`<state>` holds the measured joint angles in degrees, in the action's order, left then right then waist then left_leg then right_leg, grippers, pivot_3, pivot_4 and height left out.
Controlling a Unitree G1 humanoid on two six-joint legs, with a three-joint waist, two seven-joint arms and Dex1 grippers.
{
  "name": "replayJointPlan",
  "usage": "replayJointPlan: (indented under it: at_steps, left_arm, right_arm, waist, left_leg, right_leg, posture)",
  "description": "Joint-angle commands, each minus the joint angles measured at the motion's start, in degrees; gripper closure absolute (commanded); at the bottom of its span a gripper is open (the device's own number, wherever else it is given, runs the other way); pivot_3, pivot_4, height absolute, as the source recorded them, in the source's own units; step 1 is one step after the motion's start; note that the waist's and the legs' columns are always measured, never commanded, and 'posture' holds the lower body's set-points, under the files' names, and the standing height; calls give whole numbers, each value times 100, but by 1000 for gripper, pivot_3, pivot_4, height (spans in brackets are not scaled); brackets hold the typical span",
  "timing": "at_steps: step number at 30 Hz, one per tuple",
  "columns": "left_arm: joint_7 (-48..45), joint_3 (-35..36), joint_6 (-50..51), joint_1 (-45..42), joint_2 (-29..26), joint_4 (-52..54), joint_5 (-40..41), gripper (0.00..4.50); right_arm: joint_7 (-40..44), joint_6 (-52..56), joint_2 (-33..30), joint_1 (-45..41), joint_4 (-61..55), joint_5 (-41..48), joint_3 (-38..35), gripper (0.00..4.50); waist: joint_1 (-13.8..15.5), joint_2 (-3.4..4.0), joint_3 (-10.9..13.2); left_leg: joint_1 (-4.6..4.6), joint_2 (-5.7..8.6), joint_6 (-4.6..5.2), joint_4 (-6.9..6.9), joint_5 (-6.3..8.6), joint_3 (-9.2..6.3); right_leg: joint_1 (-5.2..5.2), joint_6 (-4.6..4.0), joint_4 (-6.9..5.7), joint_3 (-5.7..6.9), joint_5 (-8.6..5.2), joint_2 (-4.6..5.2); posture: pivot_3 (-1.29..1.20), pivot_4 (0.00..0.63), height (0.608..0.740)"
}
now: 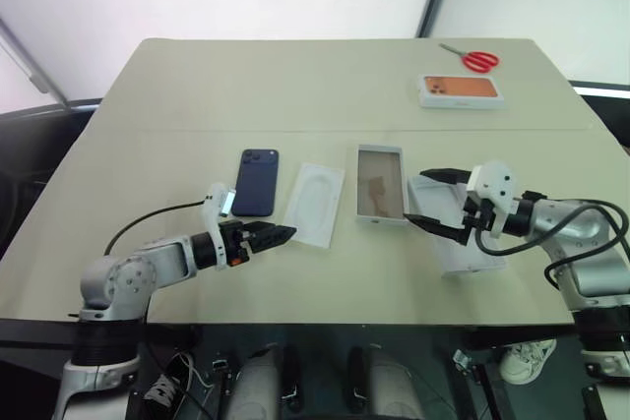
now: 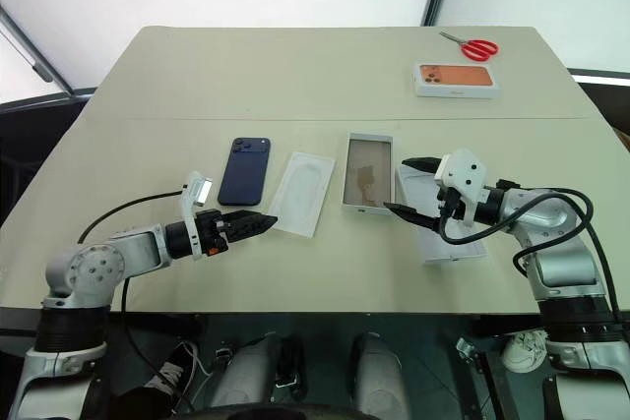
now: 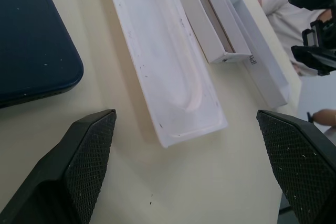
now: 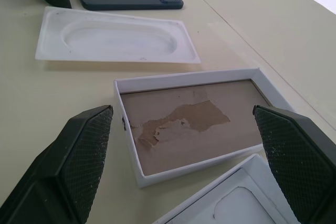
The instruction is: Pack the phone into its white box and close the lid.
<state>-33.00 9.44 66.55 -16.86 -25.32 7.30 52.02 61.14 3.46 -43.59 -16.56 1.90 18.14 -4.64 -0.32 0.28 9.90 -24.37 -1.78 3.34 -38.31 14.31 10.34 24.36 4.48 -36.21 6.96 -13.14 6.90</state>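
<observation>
On the beige table (image 1: 325, 86), the white lid (image 2: 448, 233) lies open-side up at the right, touching the shallow white box (image 1: 380, 184) with its torn brown floor. The slim navy phone (image 1: 256, 181) lies left, beside a white insert tray (image 1: 315, 204). Both tools hover empty, fingers spread: the left tool (image 1: 278, 235) near the phone, the right tool (image 1: 435, 199) over the lid.

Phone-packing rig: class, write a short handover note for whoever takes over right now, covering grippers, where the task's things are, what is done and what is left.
Left gripper: open, empty, hovering near the phone and the insert tray.
Right gripper: open, empty, beside the white box and over the lid.
On the table, from the robot's left: phone face down, insert tray, open white box (empty, torn brown floor), lid lying inside-up.
Done: nothing packed yet.
Left: put the phone in the white box, then fit the lid.
Far side: orange-pictured box and scissors, not needed.
</observation>
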Motion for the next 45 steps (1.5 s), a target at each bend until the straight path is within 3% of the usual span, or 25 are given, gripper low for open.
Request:
replayJointPlan:
  at_steps: [1, 10, 17, 23, 34, 45]
  left_arm:
    - [-4, -197, 281, 9, 95, -94, 68, 0]
    - [364, 321, 1059, -185, 699, -642, 653, 0]
    - [464, 291, 923, -433, 641, -667, 452, 0]
    - [-61, -192, 1144, -279, 82, -249, 452, 0]
    - [-347, -33, 536, -964, -338, -1296, 8, 0]
    - [-428, -375, 83, -1630, 152, -2321, -649, 0]
  right_arm:
    - [-67, -82, 38, -33, -214, -25, -17, 46]
    - [-164, -147, 134, -125, -186, -100, 65, 46]
    - [-187, -166, 177, -139, -140, -129, 90, 46]
    - [-197, -174, 206, -224, -83, -149, 95, 46]
    - [-220, -189, 287, -305, -34, -184, 128, 46]
    - [-289, -206, 397, -439, -28, -243, 209, 46]
  waist:
    - [-4, 0, 0]
    - [-6, -1, -1]
    - [9, -1, -1]
    - [-42, -1, -1]
    - [-41, -2, -1]
    - [19, -2, -1]
  left_leg:
    - [0, 0, 1, 0, 0, 0]
    - [0, 1, 3, 0, 0, -1]
    - [0, 1, 3, -1, 0, -2]
    - [0, -1, 2, 2, 1, -2]
    - [-1, -2, -10, 3, 7, -2]
    - [-2, 4, -13, 3, 9, -3]
  right_leg:
    - [0, 0, 0, 0, 0, 1]
    - [-2, 1, 1, 1, 0, 1]
    - [-3, 1, 1, 2, 0, -1]
    - [0, 1, 1, 1, 0, -3]
    - [4, 0, 2, 1, 0, -1]
    - [2, -1, 2, 3, 0, 8]
  posture:
    - [0, 150, 738]
    - [0, 150, 738]
    - [0, 150, 738]
    - [0, 150, 738]
    - [0, 150, 738]
    - [0, 150, 738]
